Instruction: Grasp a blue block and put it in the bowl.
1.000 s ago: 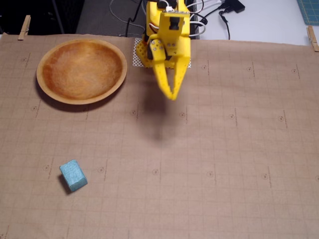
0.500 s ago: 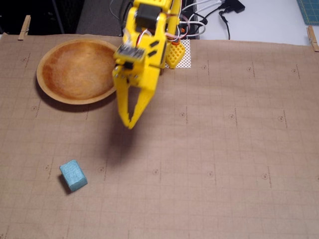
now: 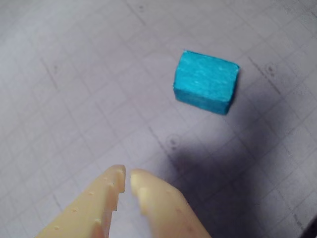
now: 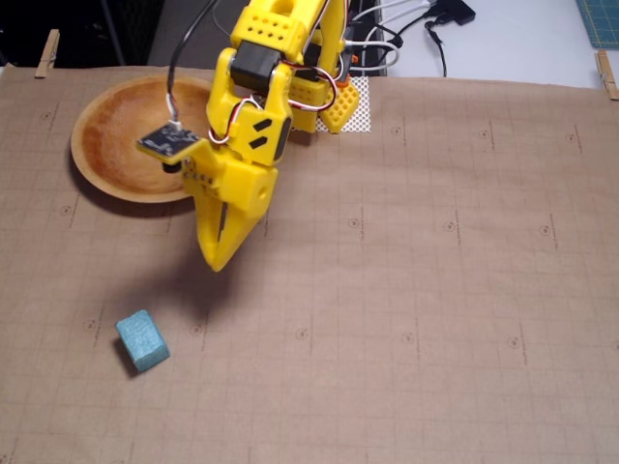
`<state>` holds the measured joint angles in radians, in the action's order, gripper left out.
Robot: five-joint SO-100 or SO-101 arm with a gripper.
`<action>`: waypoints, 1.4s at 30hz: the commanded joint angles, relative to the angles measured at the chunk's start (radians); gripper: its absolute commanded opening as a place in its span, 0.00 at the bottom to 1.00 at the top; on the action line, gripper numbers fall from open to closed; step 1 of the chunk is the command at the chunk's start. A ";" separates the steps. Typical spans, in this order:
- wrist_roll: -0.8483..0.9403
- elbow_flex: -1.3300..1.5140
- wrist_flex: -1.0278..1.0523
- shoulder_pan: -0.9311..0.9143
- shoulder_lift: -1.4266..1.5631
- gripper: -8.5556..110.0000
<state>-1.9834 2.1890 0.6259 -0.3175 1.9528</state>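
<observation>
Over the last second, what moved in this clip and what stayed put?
The yellow two-finger gripper swung from beside the arm's base toward the lower left of the fixed view, past the wide wooden bowl, closing in on the small teal-blue foam block. Its jaws remain nearly shut; nothing has been grasped. Block and bowl have not moved.

Teal-blue block (image 4: 142, 340), orange-brown bowl (image 4: 104, 145) with lighter rim, yellow gripper (image 4: 219, 261), tan grid-printed paper (image 4: 435, 290)
</observation>
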 commanded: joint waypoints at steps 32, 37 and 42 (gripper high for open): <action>-0.021 -0.015 -0.480 0.025 -0.265 0.41; -0.021 0.075 -0.704 0.020 -0.324 0.41; -0.021 0.109 -0.856 0.018 -0.417 0.41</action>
<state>-2.0095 2.3086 -0.1396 -0.2976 1.5417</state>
